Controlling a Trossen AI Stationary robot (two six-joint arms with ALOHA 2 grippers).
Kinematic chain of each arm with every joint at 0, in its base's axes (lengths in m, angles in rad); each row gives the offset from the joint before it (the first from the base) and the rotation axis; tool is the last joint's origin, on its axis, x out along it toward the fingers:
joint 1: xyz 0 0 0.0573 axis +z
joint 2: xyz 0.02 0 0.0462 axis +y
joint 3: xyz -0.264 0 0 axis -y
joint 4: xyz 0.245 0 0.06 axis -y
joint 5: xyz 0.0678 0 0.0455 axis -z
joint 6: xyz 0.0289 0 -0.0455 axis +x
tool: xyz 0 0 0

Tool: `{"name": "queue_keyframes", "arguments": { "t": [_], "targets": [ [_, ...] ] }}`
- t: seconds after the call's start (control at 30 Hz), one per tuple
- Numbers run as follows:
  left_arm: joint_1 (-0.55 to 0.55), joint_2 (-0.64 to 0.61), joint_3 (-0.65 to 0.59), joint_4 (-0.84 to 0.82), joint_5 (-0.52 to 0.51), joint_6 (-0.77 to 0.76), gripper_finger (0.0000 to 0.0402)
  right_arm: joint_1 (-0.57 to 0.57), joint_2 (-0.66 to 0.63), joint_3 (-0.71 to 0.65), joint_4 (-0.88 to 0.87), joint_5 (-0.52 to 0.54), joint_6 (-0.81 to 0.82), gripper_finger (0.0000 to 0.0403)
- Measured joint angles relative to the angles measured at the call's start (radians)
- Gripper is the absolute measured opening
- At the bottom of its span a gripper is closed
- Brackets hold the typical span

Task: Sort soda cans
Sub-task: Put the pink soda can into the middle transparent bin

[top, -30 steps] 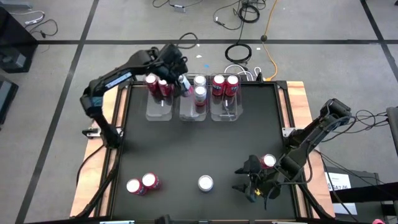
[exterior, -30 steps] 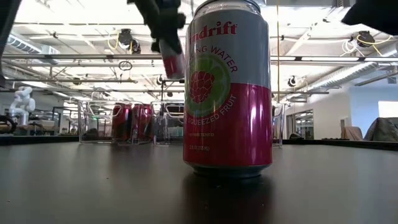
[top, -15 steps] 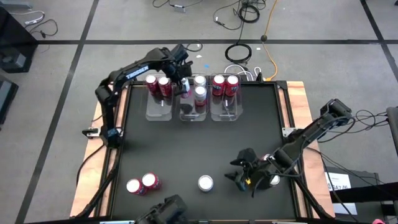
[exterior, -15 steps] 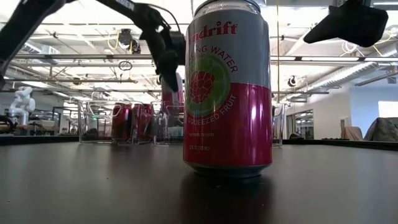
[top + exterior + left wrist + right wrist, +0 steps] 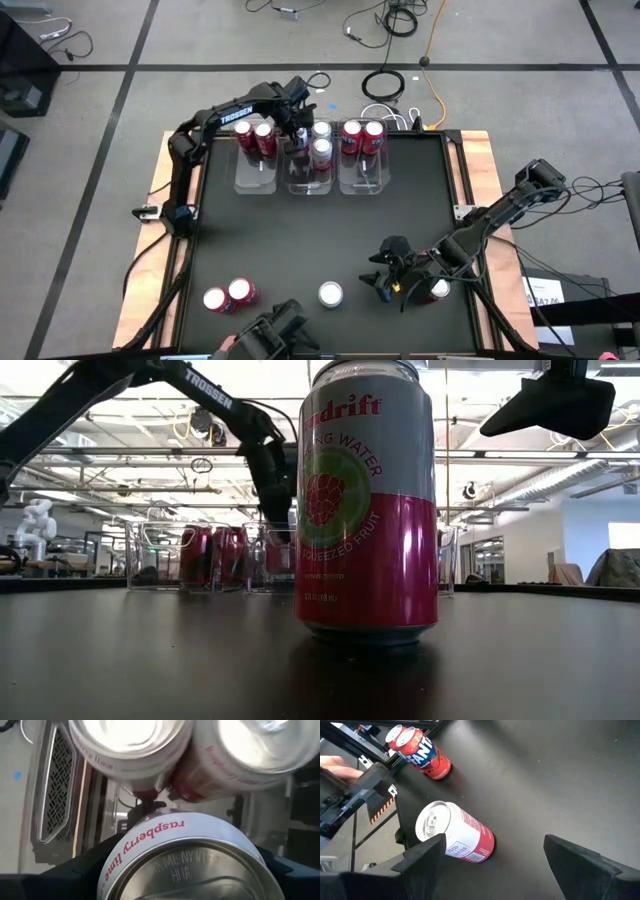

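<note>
Can goes down into the middle bin

Left arm has stretched out across the far edge of the worktop (image 5: 250,230) over the last second and brought its can (image 5: 182,862) from up in the air down into the middle bin (image 5: 310,175), beside the two cans already standing there. Left end effector (image 5: 297,135) is closed round that can, not yet let go, so I'd judge this one nearly sorted. Meanwhile the right arm has swung inward along the near side; right end effector (image 5: 390,283) now hangs with fingers spread, empty, close beside the lone can (image 5: 331,294) at near centre. Behind it another can (image 5: 437,290) stands under the right arm, and a pair of cans (image 5: 229,296) waits near left.
</note>
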Motion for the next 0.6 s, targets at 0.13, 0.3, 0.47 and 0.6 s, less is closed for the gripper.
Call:
{"name": "queue_keyframes", "arguments": {
  "t": [0.13,0.3,0.47,0.6],
  "targets": [
    [0.006,0.019,0.000,0.033,-0.004,-0.001,0.0318,0.000,0.000,0.000,-0.003,0.000,0.002,0.0329],
    [0.006,0.036,0.000,0.048,-0.032,-0.009,0.0318,0.000,0.000,0.000,-0.005,0.001,0.002,0.0329],
    [0.003,0.037,0.000,0.055,-0.035,-0.010,0.0322,0.000,0.000,0.000,-0.005,0.001,0.003,0.0329],
    [0.003,0.037,-0.002,0.087,-0.035,-0.011,0.0331,0.000,0.000,0.000,-0.009,0.001,0.002,0.0329]
  ]
}}
